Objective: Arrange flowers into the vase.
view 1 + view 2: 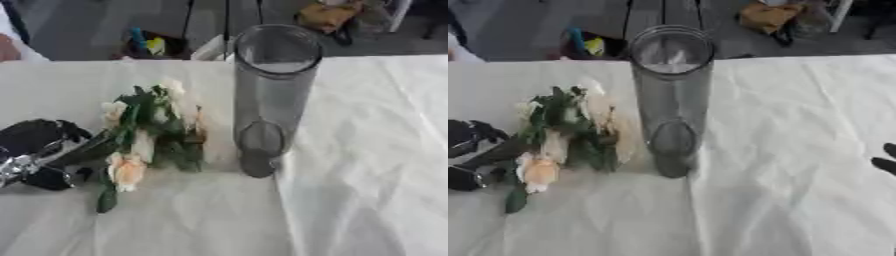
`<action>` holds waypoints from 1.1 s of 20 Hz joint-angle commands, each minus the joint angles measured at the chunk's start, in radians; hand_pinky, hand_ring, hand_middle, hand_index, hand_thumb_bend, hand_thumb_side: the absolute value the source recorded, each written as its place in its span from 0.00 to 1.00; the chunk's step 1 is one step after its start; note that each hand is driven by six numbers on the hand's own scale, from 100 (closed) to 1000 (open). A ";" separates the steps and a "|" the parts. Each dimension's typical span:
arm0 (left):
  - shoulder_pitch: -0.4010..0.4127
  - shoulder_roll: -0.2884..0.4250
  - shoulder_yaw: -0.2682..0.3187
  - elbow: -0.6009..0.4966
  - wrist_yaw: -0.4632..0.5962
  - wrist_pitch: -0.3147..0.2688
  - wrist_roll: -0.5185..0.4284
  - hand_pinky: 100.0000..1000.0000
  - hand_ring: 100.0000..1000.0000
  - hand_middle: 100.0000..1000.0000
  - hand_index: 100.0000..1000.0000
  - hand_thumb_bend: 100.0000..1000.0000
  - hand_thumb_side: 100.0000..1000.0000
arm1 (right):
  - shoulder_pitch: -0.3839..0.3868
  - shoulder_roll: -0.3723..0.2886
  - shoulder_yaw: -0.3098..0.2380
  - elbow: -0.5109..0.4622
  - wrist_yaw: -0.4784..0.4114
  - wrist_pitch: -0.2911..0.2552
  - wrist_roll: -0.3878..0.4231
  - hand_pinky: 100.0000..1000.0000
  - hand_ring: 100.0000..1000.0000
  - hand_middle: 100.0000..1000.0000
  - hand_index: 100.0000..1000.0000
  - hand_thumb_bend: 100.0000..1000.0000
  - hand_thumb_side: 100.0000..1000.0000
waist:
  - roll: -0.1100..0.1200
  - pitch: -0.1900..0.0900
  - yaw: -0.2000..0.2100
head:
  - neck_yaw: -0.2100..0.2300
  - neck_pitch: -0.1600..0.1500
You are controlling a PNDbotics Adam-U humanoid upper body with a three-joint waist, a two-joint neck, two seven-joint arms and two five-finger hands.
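flowers on the surface, vase empty

the surface (367, 150) fills most of both views under a pale, creased cloth; its far edge is visible, the near and side edges are cut off. beyond it lies a dark floor with blurred clutter that cannot be identified.

the vase (273, 95), a tall clear cylinder, stands upright near the middle of the surface. nothing shows inside it; its round base reads through the glass.

the flowers (149, 135) lie flat on the cloth just left of the vase, close to it but contact cannot be confirmed. the bunch has dark green leaves with pale cream and peach blooms. one peach bloom (128, 171) sits at the near end, and a single leaf trails below it. individual stems cannot be separated in the blur.

the left hand (39, 152), black with silver parts, comes in from the left edge and meets the bunch at its stem end. whether its fingers are curled round the stems cannot be told; part of the hand is cut off by the frame.

the right hand (885, 159) shows only as dark fingertips at the right edge of the right eye view, well apart from the vase, holding nothing visible. how far open it is cannot be told.
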 commanded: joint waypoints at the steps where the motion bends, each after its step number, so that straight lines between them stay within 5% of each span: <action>1: -0.018 0.018 0.002 0.002 -0.013 0.006 0.011 0.49 0.51 0.65 0.86 0.18 0.40 | -0.005 -0.001 0.002 -0.014 -0.007 0.001 0.005 0.69 0.78 0.69 0.88 0.00 1.00 | 0.003 -0.002 -0.002 | 0.003 -0.011; 5: -0.018 0.015 0.003 0.005 -0.012 0.018 0.019 0.50 0.52 0.67 0.87 0.21 0.41 | -0.007 0.001 0.002 -0.014 -0.006 0.004 0.009 0.69 0.78 0.69 0.88 0.00 1.00 | 0.002 0.000 -0.002 | 0.003 -0.013; 9: -0.014 0.016 0.010 0.001 -0.021 0.030 0.020 0.63 0.66 0.81 0.99 0.30 0.44 | -0.007 0.003 0.003 -0.014 -0.006 0.005 0.011 0.69 0.79 0.68 0.88 0.00 1.00 | 0.001 0.001 0.000 | 0.003 -0.012; 15: -0.010 0.017 0.010 0.006 -0.060 0.081 0.009 0.73 0.78 0.89 1.00 0.36 0.45 | -0.010 0.006 0.005 -0.014 -0.007 0.009 0.016 0.69 0.79 0.68 0.88 0.00 1.00 | 0.000 0.004 0.001 | 0.007 -0.015; 20: -0.014 0.011 0.011 0.007 -0.072 0.099 0.009 0.68 0.75 0.83 1.00 0.29 0.45 | -0.013 0.010 0.006 -0.014 -0.008 0.013 0.022 0.69 0.79 0.68 0.88 0.00 1.00 | -0.001 0.008 0.000 | 0.009 -0.018; 22: -0.016 0.007 0.012 0.009 -0.071 0.108 0.022 0.59 0.66 0.76 0.96 0.26 0.43 | -0.014 0.012 0.007 -0.014 -0.008 0.015 0.024 0.69 0.79 0.68 0.88 0.00 1.00 | -0.001 0.010 -0.001 | 0.009 -0.019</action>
